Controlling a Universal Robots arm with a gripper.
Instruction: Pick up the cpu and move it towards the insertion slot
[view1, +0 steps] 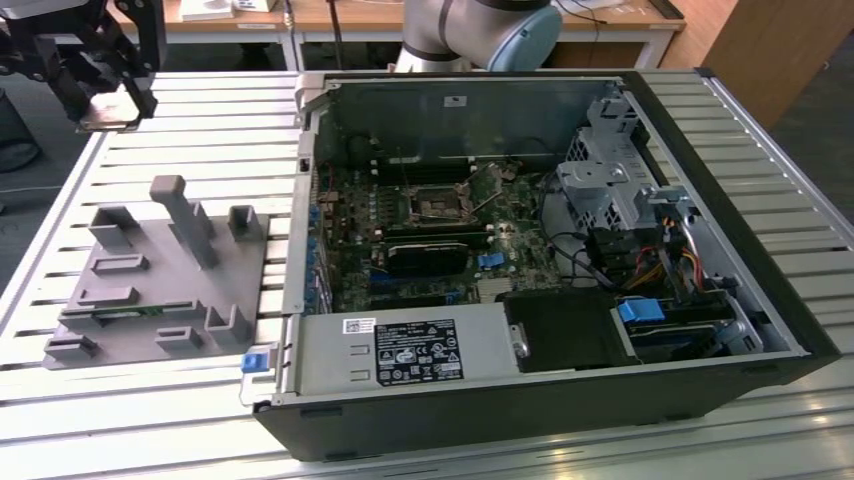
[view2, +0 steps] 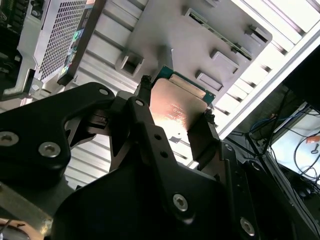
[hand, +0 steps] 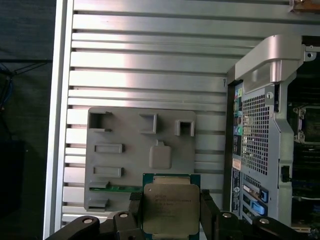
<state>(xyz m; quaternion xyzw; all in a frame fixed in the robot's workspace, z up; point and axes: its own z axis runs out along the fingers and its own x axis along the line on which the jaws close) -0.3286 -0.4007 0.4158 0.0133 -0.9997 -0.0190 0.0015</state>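
Note:
My gripper (view1: 110, 108) hangs high over the slatted table at the exterior view's far left, shut on the cpu (view1: 112, 112). In both wrist views the cpu (hand: 170, 210) (view2: 176, 107) is a flat square chip with a silvery top and a green rim, clamped by its two opposite edges between the black fingers (hand: 134, 207) (view2: 206, 131). It is held above the grey fixture (hand: 125, 150). The insertion slot (view1: 438, 203), a dark square socket in a shiny frame, lies on the motherboard inside the open computer case, well off toward the exterior view's right.
The grey plastic fixture (view1: 147, 290) with upright posts lies on the slatted aluminium table (view1: 174, 150). The open case (view1: 747, 300) has raised walls, a drive cage (view1: 607, 190), cables, a black card (view1: 427, 255) and blue connectors (view1: 490, 260). The arm's base (view1: 467, 30) stands behind.

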